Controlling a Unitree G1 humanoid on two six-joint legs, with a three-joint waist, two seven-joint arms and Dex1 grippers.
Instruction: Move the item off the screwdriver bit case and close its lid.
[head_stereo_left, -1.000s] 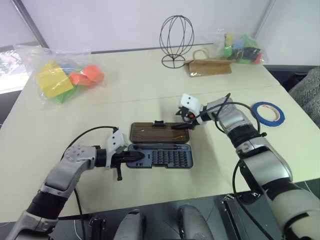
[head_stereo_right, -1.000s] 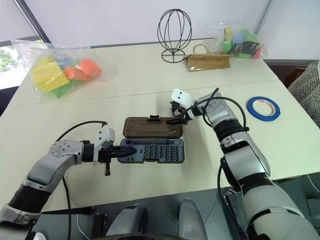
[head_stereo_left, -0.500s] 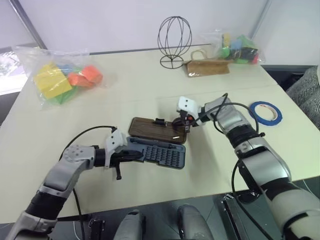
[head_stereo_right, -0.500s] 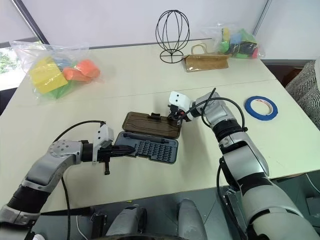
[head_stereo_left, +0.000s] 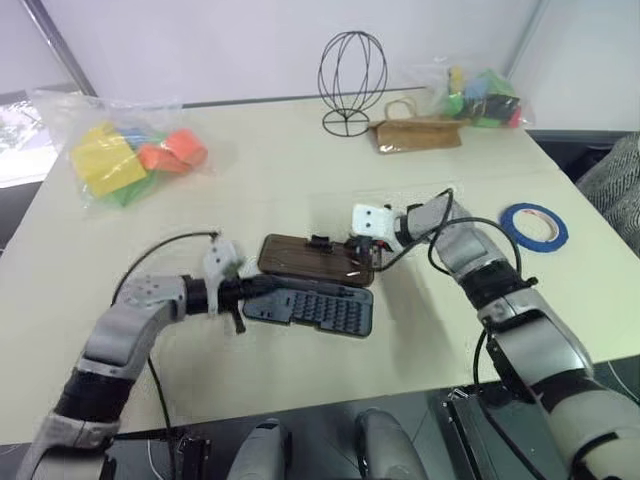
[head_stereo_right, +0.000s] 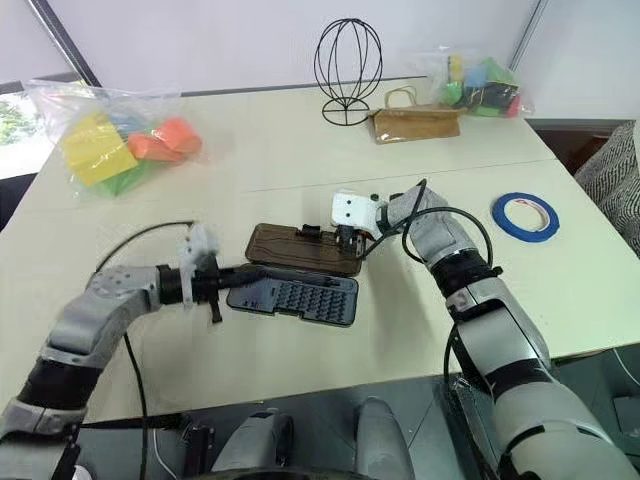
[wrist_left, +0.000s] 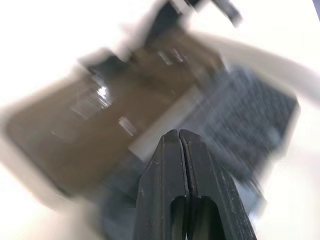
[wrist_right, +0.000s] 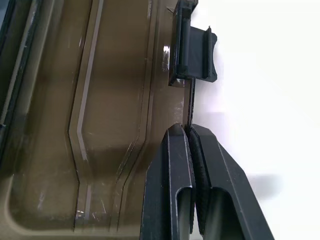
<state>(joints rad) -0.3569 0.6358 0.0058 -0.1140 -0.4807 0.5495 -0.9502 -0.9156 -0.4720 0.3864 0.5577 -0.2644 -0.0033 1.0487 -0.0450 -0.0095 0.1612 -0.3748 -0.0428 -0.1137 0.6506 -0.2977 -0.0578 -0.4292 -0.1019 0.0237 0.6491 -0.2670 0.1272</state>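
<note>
- Brown lid (head_stereo_right: 303, 249) lies open on the table (head_stereo_right: 250, 150), at 12 o'clock from the grey-blue tray (head_stereo_right: 296, 296) of the case (head_stereo_right: 300, 275); a small latch tab (wrist_right: 196, 54) sits on the lid's far edge.
- Right gripper (head_stereo_right: 345, 243) is at the lid's 3 o'clock end, fingers (wrist_right: 172, 190) pressed together on the lid's thin edge, just beside the tab.
- Left gripper (head_stereo_right: 255, 273) is at the case's 9 o'clock end, fingers (wrist_left: 170, 190) closed tight with no gap; they do not pinch the case.
- Tray looks turned askew, lying flat on the table.
- Blue tape (head_stereo_right: 525, 216) lies flat on the table at 3 o'clock, well apart from the case.
- Black wire stand (head_stereo_right: 350, 70) is at 12 o'clock, a brown paper bag (head_stereo_right: 415, 122) just beside it.
- Clear bags of coloured blocks sit at 10 o'clock (head_stereo_right: 110, 140) and 1 o'clock (head_stereo_right: 480, 85).
</note>
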